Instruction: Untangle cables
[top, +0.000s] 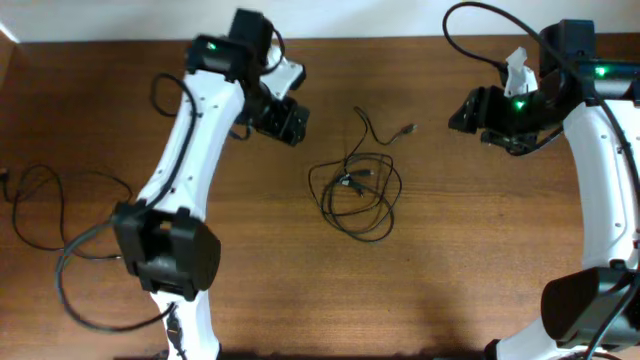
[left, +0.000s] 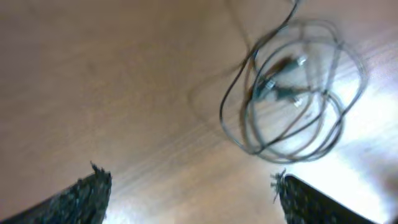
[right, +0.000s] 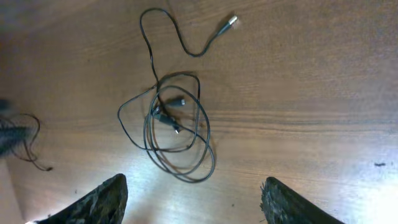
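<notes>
Overhead: the cables (top: 355, 185) lie mid-bench as a loose bundle of overlapping loops with small plugs at the middle. How the strands cross there is too fine to make out. One strand leads up and right out of the bundle to a free plug (top: 408, 128). The left gripper (top: 285, 120) sits up and left of the bundle, well apart from it. The right gripper (top: 466, 113) is off to the right, also well apart. In this view both are dark shapes and the jaw gap cannot be read. The bench (top: 450, 260) is brown wood. The arm bases are cut off at the lower edge.

Left wrist: the picture is blurred. The cables (left: 292, 93) show upper right as a smeared ring of loops, plugs only as pale flecks. Two fingers (left: 87, 196) enter at the lower corners, mostly cropped. They are spread wide, with bare bench between them.

Right wrist: this is the sharpest view. The cables (right: 174, 124) lie ahead of the gripper, and the free plug (right: 230, 22) is near the top. The fingertips (right: 115, 190) are spread wide and touch nothing. A dark wire (right: 22, 140) at the left edge is blurred and partly cut off.
</notes>
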